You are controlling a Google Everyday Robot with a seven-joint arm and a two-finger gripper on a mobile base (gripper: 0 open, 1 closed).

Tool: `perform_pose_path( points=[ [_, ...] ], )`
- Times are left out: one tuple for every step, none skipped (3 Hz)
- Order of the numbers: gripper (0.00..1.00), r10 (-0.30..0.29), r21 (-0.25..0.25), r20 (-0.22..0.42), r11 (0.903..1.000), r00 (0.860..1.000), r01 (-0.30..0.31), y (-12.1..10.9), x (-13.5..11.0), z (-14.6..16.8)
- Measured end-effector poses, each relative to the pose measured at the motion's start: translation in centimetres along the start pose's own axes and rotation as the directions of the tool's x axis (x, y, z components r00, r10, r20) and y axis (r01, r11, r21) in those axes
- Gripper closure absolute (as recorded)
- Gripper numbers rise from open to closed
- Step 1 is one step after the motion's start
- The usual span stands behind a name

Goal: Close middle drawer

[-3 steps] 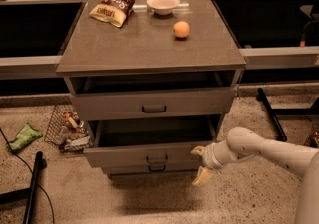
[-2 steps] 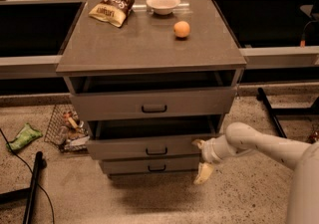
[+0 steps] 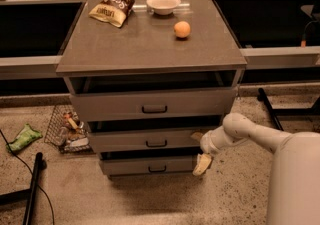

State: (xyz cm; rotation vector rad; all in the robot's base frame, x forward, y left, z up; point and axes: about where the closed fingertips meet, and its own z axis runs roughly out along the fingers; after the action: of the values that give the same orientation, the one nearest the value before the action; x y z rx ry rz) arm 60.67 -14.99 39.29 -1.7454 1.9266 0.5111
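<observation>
1. The cabinet point(image 3: 150, 44) is set in the middle of the scene. Three grey drawers are stacked in its near face, and a chip bag point(image 3: 112, 6), a bowl point(image 3: 163, 3) and an orange point(image 3: 182, 29) are carried on its top.
2. The arm point(image 3: 260, 136) is reached in low from the right, toward the cabinet's near right corner.
3. The middle drawer point(image 3: 125, 141) is found between the top drawer point(image 3: 115, 105) and the bottom drawer point(image 3: 125, 165). A dark gap is shown above its front, so it is judged to be nearly but not fully shut.
4. Its long axis is laid left to right. Its flat front and handle point(image 3: 156, 143) are faced toward the near side.
5. The gripper point(image 3: 202, 155) is placed at the right end of that front, touching it or just beside it. It is fully open, and nothing is seen to be held.
6. The closing push is judged to be in its last part. A straight shove toward the far side is called for, kept square, since a push given at one end could skew the drawer.
</observation>
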Motion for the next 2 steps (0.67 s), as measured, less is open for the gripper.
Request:
perform_pose_path(
  points=[
    [0.00,-0.002,0.001,0.001,1.0000,1.000,0.002,0.1,0.0,-0.1],
    [0.00,-0.037,-0.012,0.040,0.9992,0.998,0.038,3.3,-0.7,-1.1]
  ],
)
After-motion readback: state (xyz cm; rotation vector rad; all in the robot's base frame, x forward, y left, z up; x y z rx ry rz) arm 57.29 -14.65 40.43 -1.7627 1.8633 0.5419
